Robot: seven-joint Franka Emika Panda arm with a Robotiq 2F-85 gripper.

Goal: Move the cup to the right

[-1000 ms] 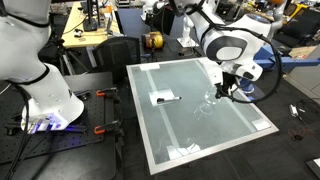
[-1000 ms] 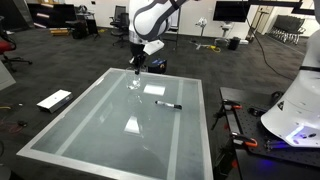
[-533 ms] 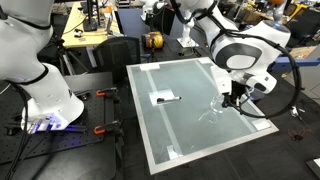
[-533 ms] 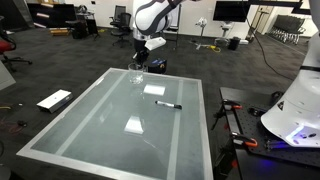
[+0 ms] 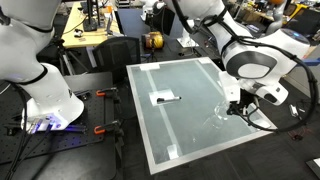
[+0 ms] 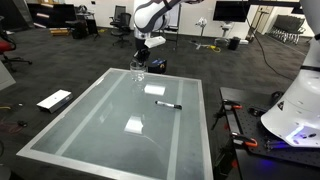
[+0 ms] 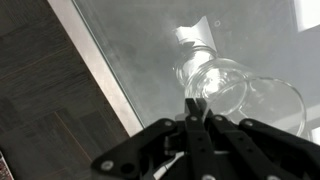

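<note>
**While the cup (image 7: pixel 222 82) is pinched in the jaws beside the bench (image 5: pixel 180 135) edge, the release looks like the main step left**

Since the cup is clear and faint, the wrist view shows it best. Its round rim sits right of centre, and the gripper (image 7: pixel 197 104) comes up from the bottom edge with the jaws almost closed on the cup's wall. Whether the base rests on the bench or hangs just above it, I cannot tell.

In an exterior view the cup (image 5: pixel 216 118) is a pale glint at right of centre, near the bench's right-hand border, with the gripper (image 5: pixel 229 108) just above it. A dark-and-white marker (image 5: pixel 165 98) lies well apart, toward the middle of the frame.

Judging by that, the shift is largely made. What seems to remain is setting the cup down upright, opening the jaws and lifting clear. This close to the edge, a careless release could tip it.
</note>
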